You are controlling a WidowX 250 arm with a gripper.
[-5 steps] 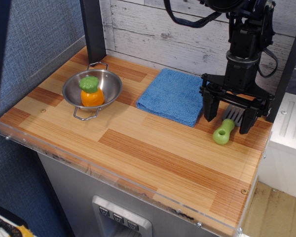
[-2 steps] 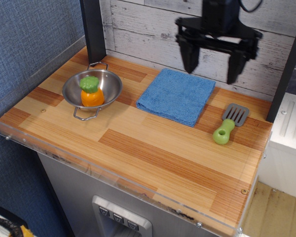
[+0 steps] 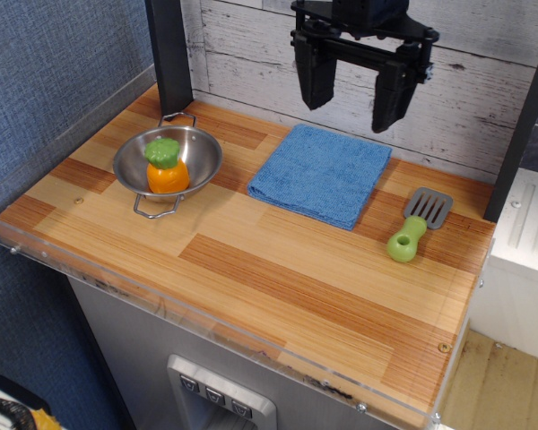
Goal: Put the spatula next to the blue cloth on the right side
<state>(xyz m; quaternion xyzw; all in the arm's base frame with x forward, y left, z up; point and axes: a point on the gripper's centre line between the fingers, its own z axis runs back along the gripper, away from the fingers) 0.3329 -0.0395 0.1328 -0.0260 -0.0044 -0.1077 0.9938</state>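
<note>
Up near the back wall, the gripper (image 3: pixel 352 88) hangs well above the table with its two dark jaws spread wide apart and nothing between them, pretty much over the far edge of the blue cloth (image 3: pixel 321 174). From there the spatula (image 3: pixel 416 226) lies off to the right in the picture and toward the front edge, well apart from the jaws and way lower, flat on the wooden table (image 3: pixel 251 269). It sits just beside the cloth's right side, not touching it as far as I can tell, a thin strip of wood shows between them. Its long axis runs on a slant: the chunky lime-green handle points toward the front and a bit left, the grey slotted blade points toward the back wall and a bit right. So honestly it looks to me like the job is basically done already, the thing is parked right where the task wants it. If anything were still needed, the arm would have to drop down and swing right, and line its jaws across that slanted handle. Way over on the left there's a steel bowl (image 3: pixel 197 152) with an orange-and-green toy vegetable (image 3: pixel 166 167) in it, nowhere near any of this.
</note>
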